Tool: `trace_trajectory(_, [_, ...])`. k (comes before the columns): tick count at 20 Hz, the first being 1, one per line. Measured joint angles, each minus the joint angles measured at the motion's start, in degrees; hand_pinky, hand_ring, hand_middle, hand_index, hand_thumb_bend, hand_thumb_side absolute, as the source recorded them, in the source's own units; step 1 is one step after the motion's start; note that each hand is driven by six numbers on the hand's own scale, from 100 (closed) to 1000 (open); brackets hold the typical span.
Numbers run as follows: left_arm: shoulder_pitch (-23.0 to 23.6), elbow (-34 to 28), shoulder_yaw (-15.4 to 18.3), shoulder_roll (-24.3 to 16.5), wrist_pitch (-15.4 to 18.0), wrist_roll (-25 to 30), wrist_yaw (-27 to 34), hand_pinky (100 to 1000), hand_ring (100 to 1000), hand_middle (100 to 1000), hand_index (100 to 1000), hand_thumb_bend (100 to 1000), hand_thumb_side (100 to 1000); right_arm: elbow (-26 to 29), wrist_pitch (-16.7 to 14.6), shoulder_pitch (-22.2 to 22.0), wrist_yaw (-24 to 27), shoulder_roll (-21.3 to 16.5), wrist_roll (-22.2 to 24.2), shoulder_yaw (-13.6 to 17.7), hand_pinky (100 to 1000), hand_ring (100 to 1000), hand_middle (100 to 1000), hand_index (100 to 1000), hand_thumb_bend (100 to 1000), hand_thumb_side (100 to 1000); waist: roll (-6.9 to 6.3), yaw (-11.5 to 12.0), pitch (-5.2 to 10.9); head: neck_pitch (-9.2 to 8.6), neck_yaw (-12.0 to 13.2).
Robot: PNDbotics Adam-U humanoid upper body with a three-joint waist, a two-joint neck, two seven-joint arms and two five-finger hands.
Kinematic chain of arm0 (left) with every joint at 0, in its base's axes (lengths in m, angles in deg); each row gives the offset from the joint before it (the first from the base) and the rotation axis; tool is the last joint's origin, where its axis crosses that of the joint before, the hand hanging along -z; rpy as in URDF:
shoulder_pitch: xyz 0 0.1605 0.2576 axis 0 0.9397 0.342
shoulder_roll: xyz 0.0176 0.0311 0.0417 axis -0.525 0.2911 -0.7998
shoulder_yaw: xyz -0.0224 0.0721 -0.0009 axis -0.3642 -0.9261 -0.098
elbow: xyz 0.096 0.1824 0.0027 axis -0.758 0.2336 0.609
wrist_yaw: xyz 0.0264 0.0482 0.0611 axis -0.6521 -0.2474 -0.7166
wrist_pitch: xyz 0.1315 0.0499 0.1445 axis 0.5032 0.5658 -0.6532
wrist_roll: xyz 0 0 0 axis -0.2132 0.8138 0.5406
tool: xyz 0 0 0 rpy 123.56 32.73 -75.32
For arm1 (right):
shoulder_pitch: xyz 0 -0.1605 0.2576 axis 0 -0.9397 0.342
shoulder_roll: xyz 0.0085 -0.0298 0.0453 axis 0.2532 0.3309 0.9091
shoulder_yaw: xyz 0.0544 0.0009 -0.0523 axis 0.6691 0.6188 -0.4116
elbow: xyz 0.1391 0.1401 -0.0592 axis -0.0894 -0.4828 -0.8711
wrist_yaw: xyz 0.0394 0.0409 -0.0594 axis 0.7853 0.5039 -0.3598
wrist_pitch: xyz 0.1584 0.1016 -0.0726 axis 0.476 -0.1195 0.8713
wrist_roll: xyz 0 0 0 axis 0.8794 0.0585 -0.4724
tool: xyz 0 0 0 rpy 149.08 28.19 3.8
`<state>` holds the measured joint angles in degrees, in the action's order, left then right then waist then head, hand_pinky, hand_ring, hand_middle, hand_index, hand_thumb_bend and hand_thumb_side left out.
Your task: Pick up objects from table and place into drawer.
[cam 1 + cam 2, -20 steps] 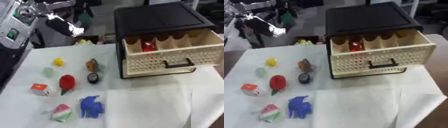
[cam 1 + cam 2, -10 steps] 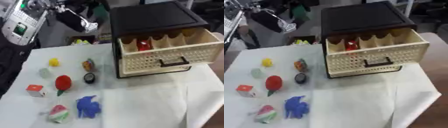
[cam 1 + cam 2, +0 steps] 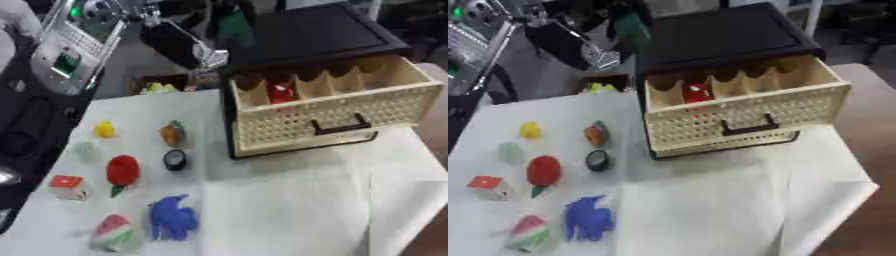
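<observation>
The cream drawer stands pulled out of a black cabinet; a red thing lies in one of its back compartments. On the white cloth to its left lie a yellow piece, a pale green piece, an orange piece, a black round thing, a red strawberry, a red-and-white cube, a blue toy and a watermelon slice. My left hand hangs blurred at the upper left, beside the cabinet's back corner, with a green shape near it.
My silver and black left arm fills the upper left corner. A small yellow thing sits beyond the table's far edge. The white cloth is bare in front of the drawer, and the table's edge runs down the right side.
My left arm and hand have swung to the right, from the far upper left towards the cabinet. The things on the cloth and the drawer have stayed put.
</observation>
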<state>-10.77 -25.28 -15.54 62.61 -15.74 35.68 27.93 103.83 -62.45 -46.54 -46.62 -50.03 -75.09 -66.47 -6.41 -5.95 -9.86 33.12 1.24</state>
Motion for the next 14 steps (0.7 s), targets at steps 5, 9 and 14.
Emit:
trace_trajectory(5, [0.0,0.5,-0.7,1.2,0.1,-0.1,-0.9,190,433,335,744,100,251,0.0,0.0,0.4,0.1,0.2,0.0,-0.1,366,492,467,741,100,594,-0.16,-0.7,0.00,-0.05,0.0])
trace_trajectory(9, [0.0,1.7,-1.1,1.9,0.4,-0.4,-2.1,191,434,335,742,100,250,0.0,-0.1,0.6,0.2,0.5,0.1,-0.3,366,492,466,741,100,593,-0.19,-1.1,-0.14,-0.49,0.2])
trace_trajectory(14, [0.1,3.9,-1.5,2.5,1.3,-1.4,-4.4,192,436,335,741,100,249,0.0,-0.1,0.9,0.2,0.5,0.2,-0.3,365,491,466,741,100,592,-0.53,-1.4,-0.50,-0.74,0.3])
